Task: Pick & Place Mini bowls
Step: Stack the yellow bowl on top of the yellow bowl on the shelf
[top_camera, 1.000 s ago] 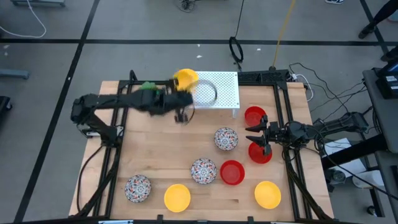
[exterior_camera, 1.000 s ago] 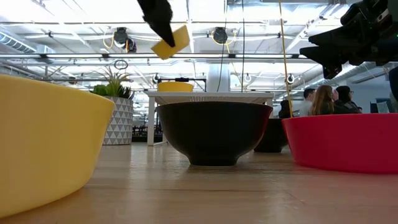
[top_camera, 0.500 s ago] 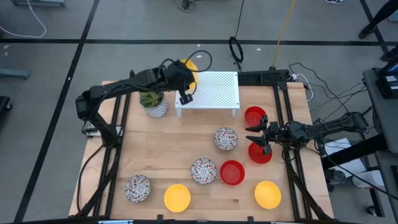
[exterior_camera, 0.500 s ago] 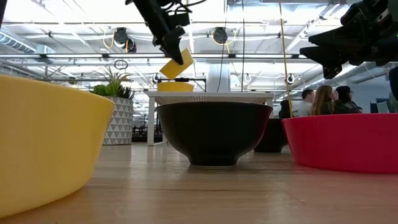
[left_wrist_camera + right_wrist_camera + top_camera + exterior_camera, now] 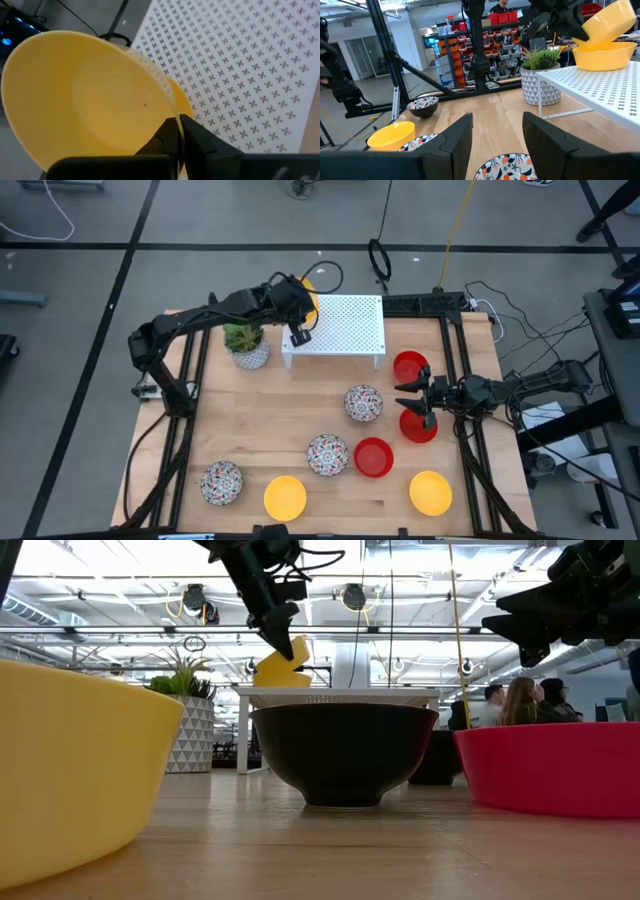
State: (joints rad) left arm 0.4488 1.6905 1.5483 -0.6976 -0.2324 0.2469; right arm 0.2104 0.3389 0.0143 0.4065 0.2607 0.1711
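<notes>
The left claw (image 5: pixel 177 131), reaching over the far left corner of the white perforated rack (image 5: pixel 345 325), is pinched tight on the rim of a tilted yellow mini bowl (image 5: pixel 85 97), holding it just above a second yellow bowl (image 5: pixel 604 55) that already sits on the rack beside the potted plant (image 5: pixel 245 343). The right claw (image 5: pixel 497 132) hovers with its fingers spread and empty over the right side of the tabletop (image 5: pixel 260 420), just above a red bowl (image 5: pixel 418 426) and near another red bowl (image 5: pixel 409 366). Still waiting on the wood are three mosaic-patterned bowls (image 5: pixel 364 403), a third red one (image 5: pixel 373 457) and two yellow ones (image 5: pixel 285 497) along the near edge. The carried bowl appears about to be nested into its twin. The risk lies in that tilt and the thin rim grip: released at an angle, the bowl could catch the lower bowl's edge, skid off the rack's corner or nudge the seated bowl toward the edge.
</notes>
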